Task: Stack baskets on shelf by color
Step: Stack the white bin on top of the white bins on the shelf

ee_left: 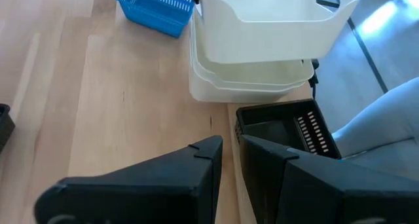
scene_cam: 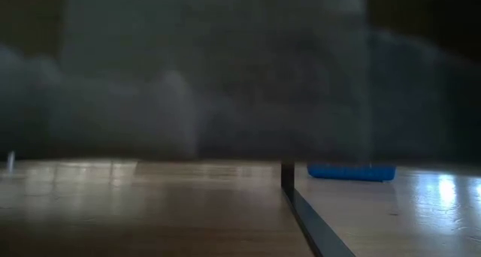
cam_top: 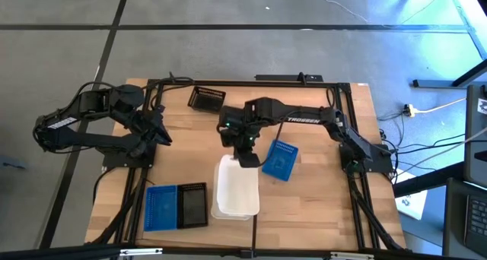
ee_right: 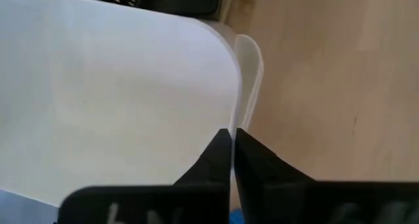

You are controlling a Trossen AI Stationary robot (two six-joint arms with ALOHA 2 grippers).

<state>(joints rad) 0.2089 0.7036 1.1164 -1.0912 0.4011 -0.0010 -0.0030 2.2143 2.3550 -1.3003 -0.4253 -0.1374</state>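
Two white baskets (cam_top: 236, 190) are stacked on the wooden shelf (cam_top: 304, 207) near its near edge. A third white basket (ee_left: 275, 21), the top one, is held above the two nested under it (ee_left: 252, 80). My right gripper (cam_top: 246, 155) is over the stack's far end, shut on the top basket's wall. A blue basket (cam_top: 280, 160) lies right of it. Another blue basket (cam_top: 160, 207) and a black basket (cam_top: 192, 205) sit side by side left of the stack. A second black basket (cam_top: 205, 99) rests near the far rail. My left gripper (cam_top: 161, 132) waits, slightly open, at the left rail. My right gripper pinches the top white basket's far end wall (ee_right: 226, 116) by its rim, close to a rounded corner, one finger inside and one outside. The fingers (ee_right: 213, 160) come from above, pointing down. The basket's lower part is lifted clear above the basket beneath, whose rim (ee_right: 252, 60) shows alongside.
Black metal rails (cam_top: 152, 150) edge the shelf left and right, and one rail (scene_cam: 287, 180) crosses the low view. Bare wood lies on the right half (cam_top: 319, 199) and between the far black basket and the stack. A dark grey blurred shape fills the upper part of the low view.
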